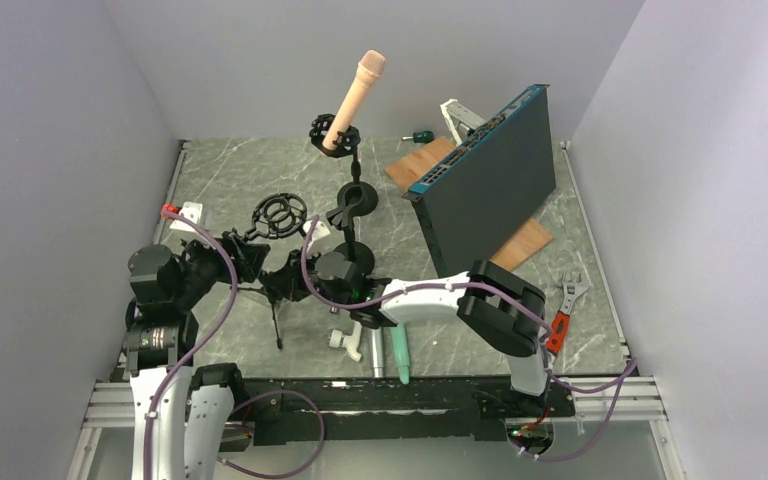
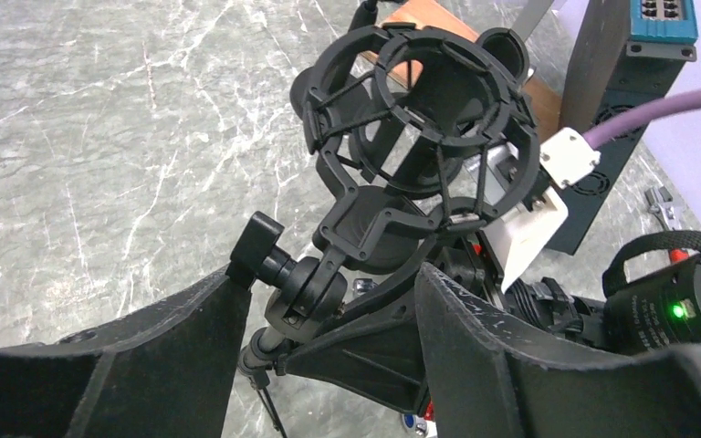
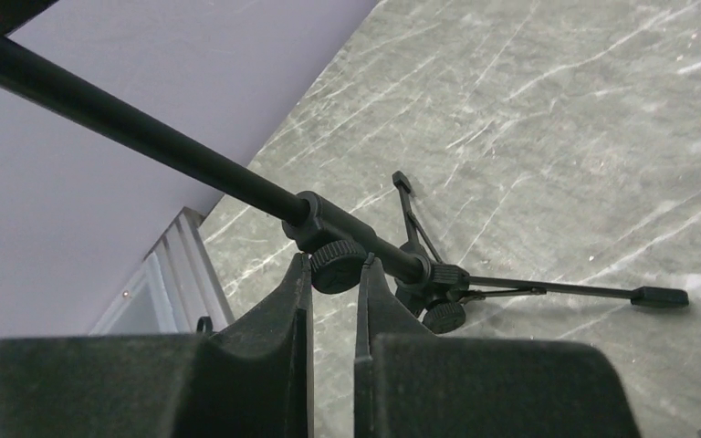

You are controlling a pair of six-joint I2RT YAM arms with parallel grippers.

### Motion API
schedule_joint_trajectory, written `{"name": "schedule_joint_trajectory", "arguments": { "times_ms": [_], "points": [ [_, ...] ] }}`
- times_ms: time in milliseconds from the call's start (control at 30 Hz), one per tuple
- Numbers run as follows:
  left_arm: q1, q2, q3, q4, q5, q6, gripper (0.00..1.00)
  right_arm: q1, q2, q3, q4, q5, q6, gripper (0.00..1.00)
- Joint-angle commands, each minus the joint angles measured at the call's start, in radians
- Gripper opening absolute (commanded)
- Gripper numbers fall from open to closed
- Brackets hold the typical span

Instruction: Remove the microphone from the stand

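A peach microphone stands tilted in a black shock mount on a tall black stand at the back middle. A small tripod stand carries an empty black shock mount, also seen in the left wrist view. My left gripper is open, its fingers straddling the swivel joint under that empty mount. My right gripper is shut on a thumb knob of the small stand's pole. Both grippers are well below and in front of the peach microphone.
A dark network switch leans on a wooden board at the right. A red-handled wrench lies at the right edge. A green microphone and a silver part lie at the near edge. A tripod leg sticks out.
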Motion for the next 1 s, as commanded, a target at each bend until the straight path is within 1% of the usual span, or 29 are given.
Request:
{"name": "schedule_joint_trajectory", "arguments": {
  "times_ms": [0,67,133,167,233,267,367,433,600,767,833,967],
  "points": [
    [0.002,0.008,-0.006,0.065,-0.010,-0.021,0.67,0.010,0.020,-0.011,0.136,0.005,-0.146,0.00],
    [0.002,0.010,-0.015,0.080,-0.021,-0.032,0.64,0.012,0.025,-0.041,0.196,0.009,-0.152,0.00],
    [0.002,0.014,-0.022,0.088,-0.031,-0.041,0.59,0.010,0.027,-0.076,0.269,-0.004,-0.138,0.00],
    [0.001,0.010,-0.026,0.092,-0.037,-0.045,0.57,0.009,0.028,-0.086,0.294,-0.014,-0.130,0.00],
    [0.002,0.003,-0.036,0.108,-0.045,-0.054,0.55,0.009,0.033,-0.086,0.315,-0.034,-0.121,0.00],
    [0.002,0.000,-0.041,0.116,-0.045,-0.058,0.55,0.009,0.036,-0.082,0.318,-0.039,-0.114,0.00],
    [0.002,0.010,-0.048,0.130,-0.027,-0.062,0.64,0.001,0.044,-0.079,0.342,-0.070,-0.078,0.00],
    [0.002,0.019,-0.048,0.134,-0.013,-0.062,0.64,0.000,0.046,-0.076,0.345,-0.079,-0.072,0.00],
    [0.002,0.021,-0.059,0.150,-0.004,-0.076,0.51,0.006,0.051,-0.063,0.305,-0.016,-0.147,0.00],
    [0.000,0.035,-0.051,0.151,0.004,-0.076,0.43,0.046,0.063,-0.022,0.264,0.072,-0.358,0.00],
    [0.002,0.042,-0.044,0.144,0.010,-0.071,0.41,0.074,0.063,0.014,0.219,0.106,-0.480,0.00],
    [0.001,0.050,-0.028,0.122,0.013,-0.054,0.36,0.141,0.070,0.083,0.156,0.215,-0.813,0.00]
  ]
}}
